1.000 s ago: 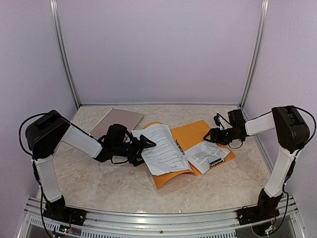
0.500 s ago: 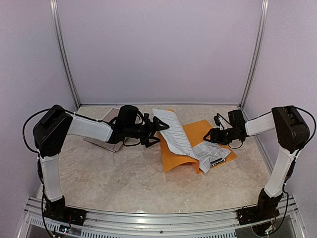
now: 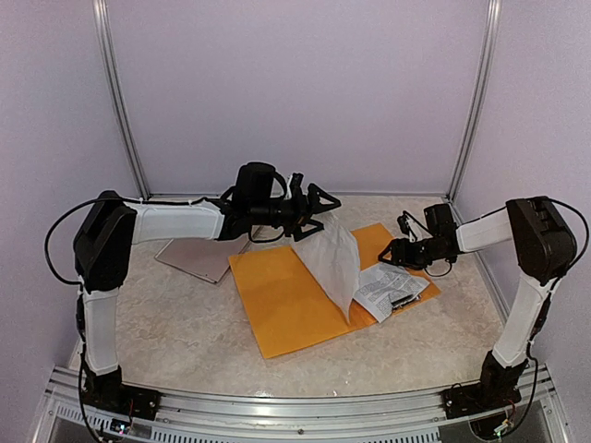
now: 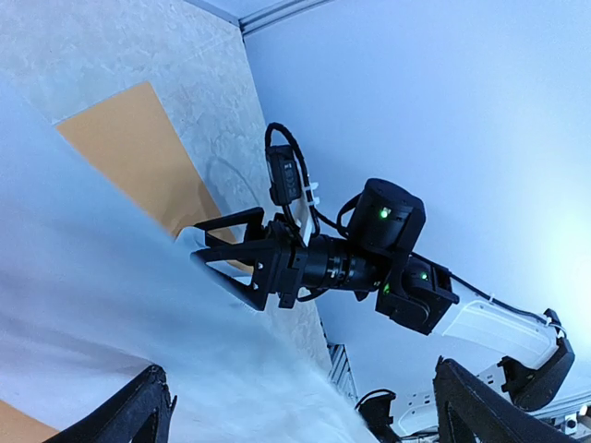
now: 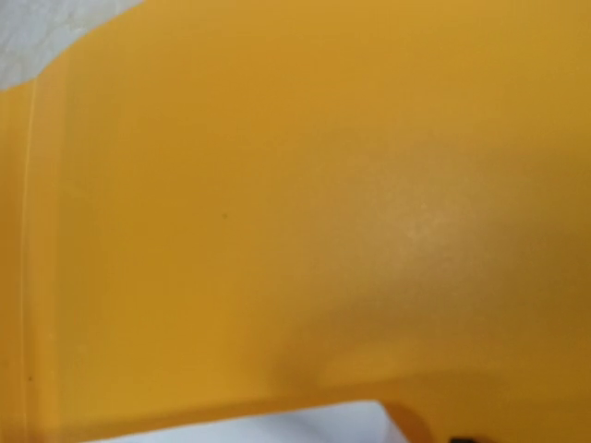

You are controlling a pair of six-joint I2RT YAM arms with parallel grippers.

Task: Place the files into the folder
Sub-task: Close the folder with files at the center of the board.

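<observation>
The marbled table carries an orange folder lying open and flat, and everything else is placed from it. Off the folder's left edge and just touching it lies a flat tan panel. The files are in two parts: one upright sheet stands bowed on the folder's right half, blank face to the camera, and a printed sheet lies flat on the folder near its right edge. Above the folder's far edge the left gripper hangs with its jaws spread wide, and nothing is pinched between them. The right gripper sits low over the folder's far right corner, jaws apart and empty; whether its tips touch the folder I cannot tell. The upright sheet looks unsupported, so it may flop or curl askew. The printed sheet would likely crease or stick out if the cover closes before it is squared inside
</observation>
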